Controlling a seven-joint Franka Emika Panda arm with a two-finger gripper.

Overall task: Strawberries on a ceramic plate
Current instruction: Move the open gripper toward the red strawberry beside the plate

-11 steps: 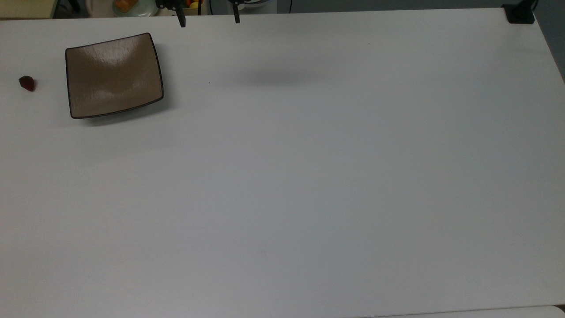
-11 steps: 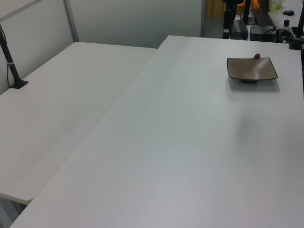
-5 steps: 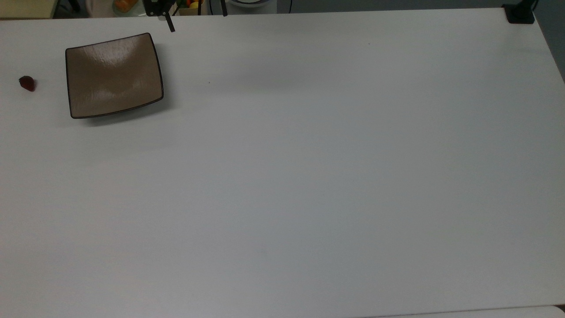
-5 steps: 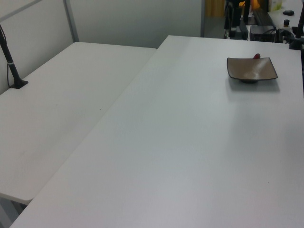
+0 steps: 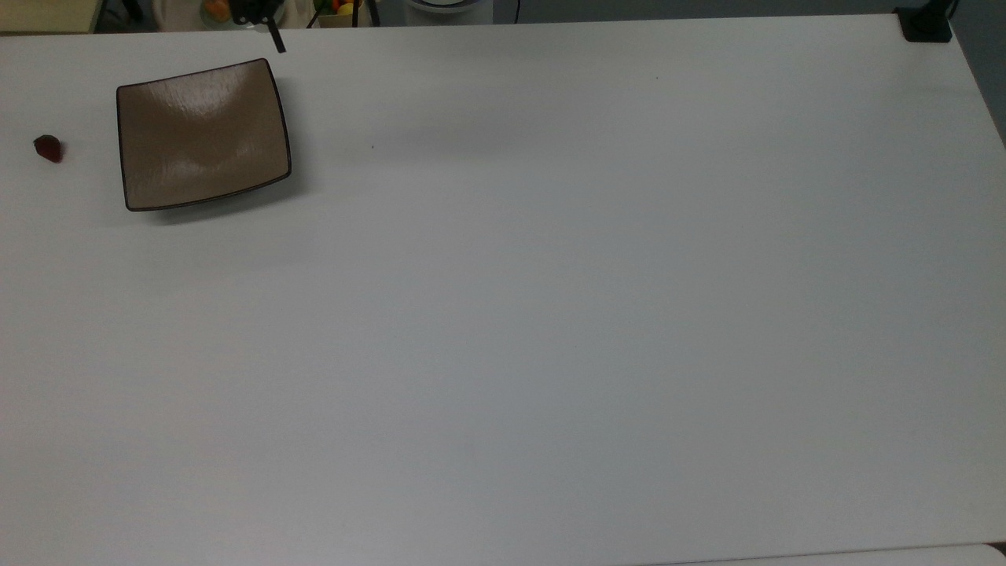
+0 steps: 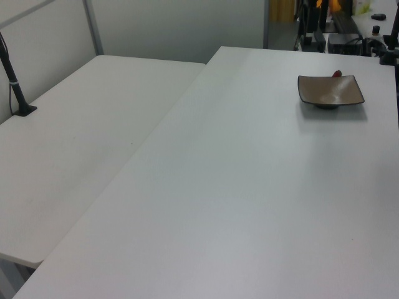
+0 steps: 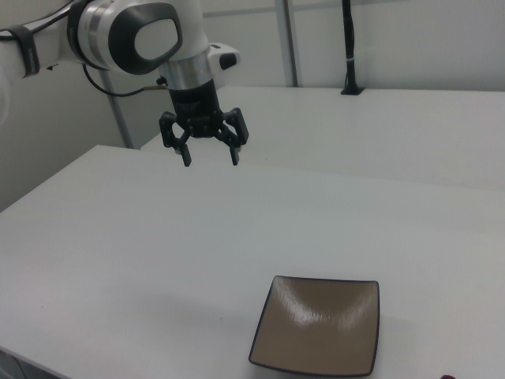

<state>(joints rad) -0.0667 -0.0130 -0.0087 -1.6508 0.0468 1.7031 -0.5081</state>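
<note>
In the right view the hand [image 7: 210,159] hangs with fingers spread wide and empty above the white tabletop [image 7: 118,237], at about 11 o'clock from the ceramic plate [image 7: 318,326], while the strawberry [image 5: 48,148] lies on the tabletop at the plate's 9 o'clock in the top view.

From above, we looked straight down on the desk [image 5: 550,314], its far edge along the top view's top. Our left view faced along the desk from low at one end; our right view looked from the opposite end, nearer. All three shared the ceramic plate [image 5: 203,134] [image 6: 330,91] [image 7: 318,325].
</note>
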